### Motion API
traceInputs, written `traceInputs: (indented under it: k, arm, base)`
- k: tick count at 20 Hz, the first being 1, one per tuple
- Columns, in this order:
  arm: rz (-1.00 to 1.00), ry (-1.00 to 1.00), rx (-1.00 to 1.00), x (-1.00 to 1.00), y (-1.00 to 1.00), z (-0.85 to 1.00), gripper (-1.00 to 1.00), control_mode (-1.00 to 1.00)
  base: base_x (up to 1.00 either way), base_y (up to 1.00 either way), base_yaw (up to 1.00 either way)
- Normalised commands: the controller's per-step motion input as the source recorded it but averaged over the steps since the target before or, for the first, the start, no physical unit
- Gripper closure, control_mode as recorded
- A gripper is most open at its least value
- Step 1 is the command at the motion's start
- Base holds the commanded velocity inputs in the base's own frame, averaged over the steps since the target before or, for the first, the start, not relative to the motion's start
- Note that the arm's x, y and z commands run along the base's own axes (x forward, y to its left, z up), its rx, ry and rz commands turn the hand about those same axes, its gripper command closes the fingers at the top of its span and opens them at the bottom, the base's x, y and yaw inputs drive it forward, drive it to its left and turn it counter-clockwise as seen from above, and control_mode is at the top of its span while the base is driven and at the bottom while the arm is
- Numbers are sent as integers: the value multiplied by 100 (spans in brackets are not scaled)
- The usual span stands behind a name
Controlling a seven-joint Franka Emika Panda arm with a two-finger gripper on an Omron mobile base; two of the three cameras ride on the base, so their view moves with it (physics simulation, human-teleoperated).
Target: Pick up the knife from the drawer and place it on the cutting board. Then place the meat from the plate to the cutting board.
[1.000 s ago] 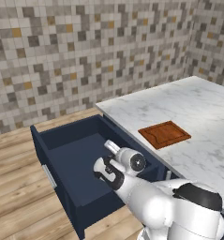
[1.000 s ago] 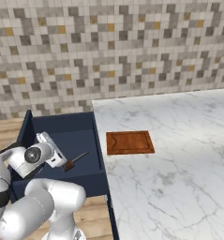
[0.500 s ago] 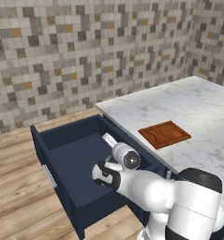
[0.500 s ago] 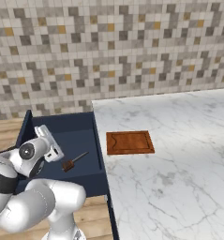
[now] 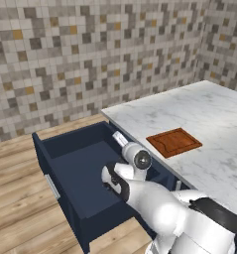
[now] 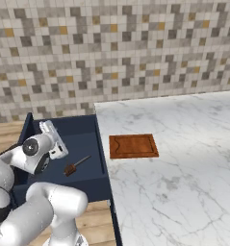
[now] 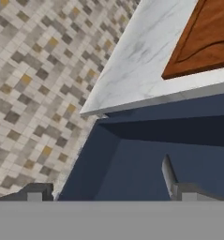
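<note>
**Knife lies in the open drawer, gripper spread above it**

We see the small knife [image 6: 76, 165], pale blade and reddish-brown handle, lying on the floor of the deep navy-blue drawer [image 6: 95, 144], which stands pulled out beside the white marble counter [image 6: 184, 163]. Our two-finger gripper [image 7: 104, 190] hangs over the drawer with fingers spread wide, grasping nothing. The flat reddish-brown wooden cutting board [image 6: 133, 145] rests bare on the counter nearby.

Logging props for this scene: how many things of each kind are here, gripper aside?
Knife: 1
Drawer: 1
Cutting board: 1
Counter: 1
Total: 4
</note>
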Motion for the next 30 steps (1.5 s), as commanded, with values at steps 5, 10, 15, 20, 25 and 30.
traceInputs:
  k: [5, 10, 15, 20, 25, 30]
  arm:
    - [-10, 35, -2, 3, 22, 100, -100, -100]
    - [-10, 36, -2, -2, 26, 98, -100, -100]
    - [-10, 29, -3, -7, 35, 32, -100, -100]
    - [0, 8, -3, 0, 15, -43, -100, -100]
    - [3, 3, -2, 0, 5, -52, -100, -100]
    - [12, 1, 0, -2, -12, -37, -100, -100]
  base:
    - [0, 0, 0]
    - [0, 0, 0]
    - [0, 0, 0]
    - [0, 0, 0]
    - [0, 0, 0]
    - [0, 0, 0]
